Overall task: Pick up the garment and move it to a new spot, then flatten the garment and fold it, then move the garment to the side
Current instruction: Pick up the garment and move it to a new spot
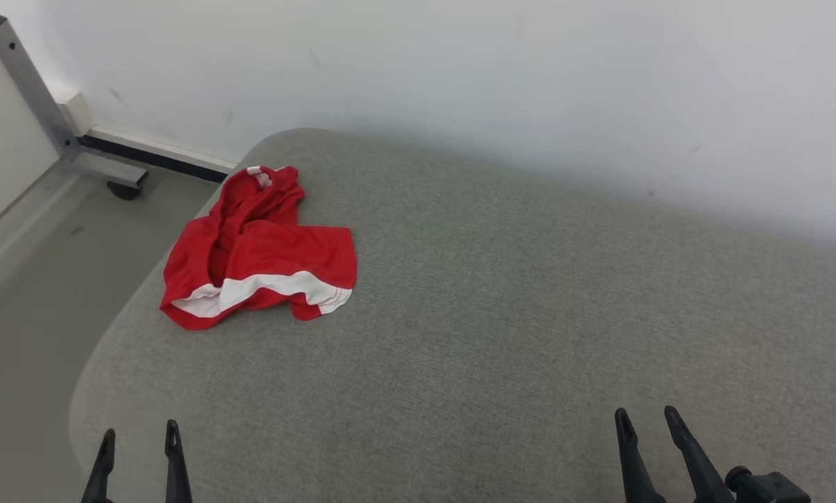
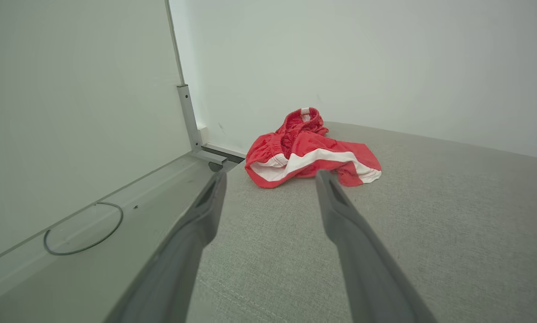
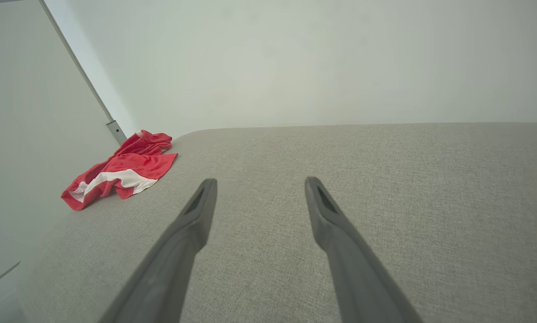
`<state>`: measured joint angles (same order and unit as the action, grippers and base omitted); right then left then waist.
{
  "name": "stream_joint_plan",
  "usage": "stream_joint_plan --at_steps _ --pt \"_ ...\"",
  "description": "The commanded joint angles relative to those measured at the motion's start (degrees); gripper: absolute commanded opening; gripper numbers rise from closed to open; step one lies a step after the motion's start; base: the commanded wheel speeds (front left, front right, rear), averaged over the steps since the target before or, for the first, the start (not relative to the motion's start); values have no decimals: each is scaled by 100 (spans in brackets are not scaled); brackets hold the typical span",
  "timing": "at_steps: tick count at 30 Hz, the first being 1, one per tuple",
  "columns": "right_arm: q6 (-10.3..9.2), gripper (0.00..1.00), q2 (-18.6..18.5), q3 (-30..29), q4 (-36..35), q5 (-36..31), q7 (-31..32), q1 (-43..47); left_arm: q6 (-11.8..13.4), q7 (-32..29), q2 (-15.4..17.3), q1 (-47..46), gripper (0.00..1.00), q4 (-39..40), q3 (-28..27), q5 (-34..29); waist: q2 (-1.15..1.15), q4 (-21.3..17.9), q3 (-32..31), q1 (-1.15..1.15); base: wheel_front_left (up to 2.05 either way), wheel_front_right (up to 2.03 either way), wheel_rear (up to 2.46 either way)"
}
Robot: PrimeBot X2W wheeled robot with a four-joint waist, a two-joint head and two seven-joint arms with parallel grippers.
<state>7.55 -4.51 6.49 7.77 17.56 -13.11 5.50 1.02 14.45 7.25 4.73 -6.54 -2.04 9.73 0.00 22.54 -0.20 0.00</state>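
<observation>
A red garment with a white stripe lies crumpled near the far left corner of the grey fabric surface. In the left wrist view the garment sits just beyond the fingertips, and in the right wrist view the garment lies far off to the left. My left gripper is open at the near left edge, well short of the cloth. My right gripper is open at the near right with nothing between its fingers. Both grippers are empty.
A white wall runs behind the grey surface. Left of the surface the floor drops away, with a metal frame leg and its foot in the corner. A thin wire ring lies on the floor.
</observation>
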Motion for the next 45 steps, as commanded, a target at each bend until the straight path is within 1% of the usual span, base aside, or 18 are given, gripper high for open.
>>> stream_joint_plan --at_steps 1,8,12,16,21,24,28,31,36,41,45 --pt "-15 100 13 0 -2 -9 -6 -21 -4 1 36 31 100 -3 -18 23 0 172 20 0 0 0 0" --pt "-15 100 -15 5 10 -1 -9 -32 45 23 56 -21 100 -10 -32 62 0 308 75 0 0 0 0" --pt "-15 100 -30 47 -29 -27 25 -93 75 31 68 -88 100 13 -57 96 0 267 155 0 0 0 0" --pt "-15 100 -100 -28 -63 -42 26 -143 47 4 89 -253 100 -19 -70 171 0 173 260 0 0 0 0" --pt "-15 100 -252 -127 -223 -100 97 -354 -39 -30 234 -832 100 -174 -137 257 0 -168 599 0 0 0 0" --pt "-15 100 -335 -186 -372 -163 156 -524 -86 -63 356 -1317 100 -254 -200 340 0 -476 875 0 0 0 0" --pt "-15 100 -459 -269 -622 -209 237 -746 -60 -131 507 -2005 100 -326 -345 473 0 -935 1335 0 0 0 0" --pt "-15 100 -543 -340 -806 -257 303 -866 -89 -280 702 -2498 100 -436 -473 592 0 -1251 1685 0 0 0 0" --pt "-15 100 -681 -550 -1213 -300 414 -1026 -25 -532 1029 -3242 100 -554 -651 641 0 -1721 2304 0 0 0 0" --pt "-15 100 -769 -755 -1611 -346 526 -1094 -60 -718 1310 -3853 100 -880 -697 687 0 -1976 2759 0 0 0 0" --pt "-15 100 -815 -908 -1864 -355 597 -1082 -92 -847 1490 -4207 100 -1336 -746 753 0 -2069 2944 0 0 0 0"
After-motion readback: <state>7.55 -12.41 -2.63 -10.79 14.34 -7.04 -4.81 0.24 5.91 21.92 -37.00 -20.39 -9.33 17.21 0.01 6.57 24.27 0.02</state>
